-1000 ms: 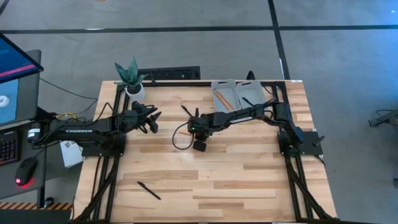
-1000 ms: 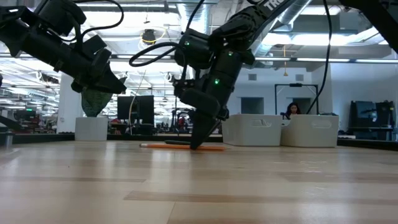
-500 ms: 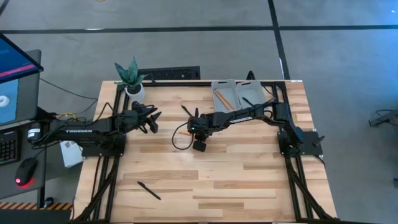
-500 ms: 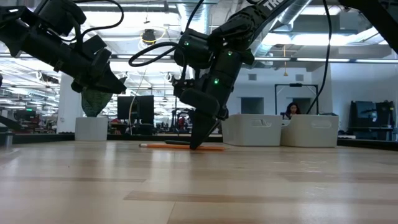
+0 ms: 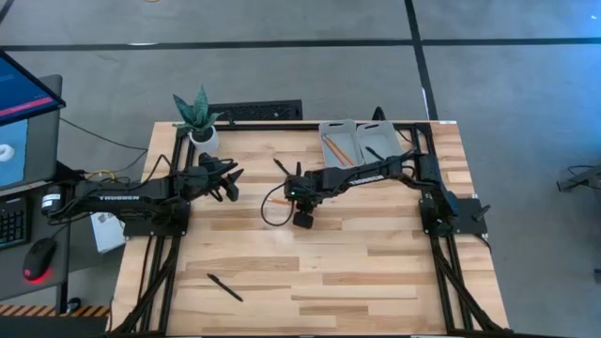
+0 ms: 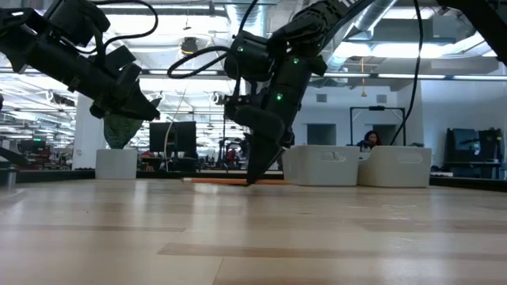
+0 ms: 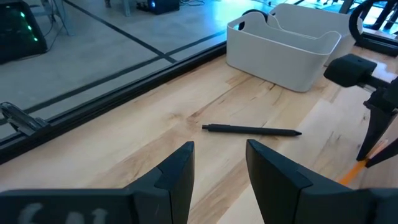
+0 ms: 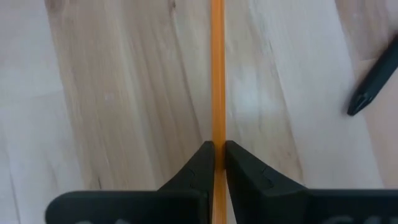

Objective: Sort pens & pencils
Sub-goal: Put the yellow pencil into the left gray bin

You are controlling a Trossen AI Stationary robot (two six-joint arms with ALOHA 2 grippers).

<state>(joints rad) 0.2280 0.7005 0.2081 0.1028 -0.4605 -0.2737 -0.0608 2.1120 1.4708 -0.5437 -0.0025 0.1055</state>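
High view: we see the right gripper [image 5: 290, 194] mid-table, clenched on an orange pencil [image 8: 217, 74]; in the right wrist view the fingers [image 8: 200, 163] pinch it on both sides. Low view puts the pencil just off the table [image 6: 317, 237]. Left gripper [image 5: 228, 180] hovers near the plant [image 5: 197, 113], jaws parted, nothing held. One black pen [image 7: 252, 129] lies just behind the right gripper, another pen [image 5: 224, 287] near the front edge. Two bins [image 5: 357, 139] at the back hold two pencils and a pen.
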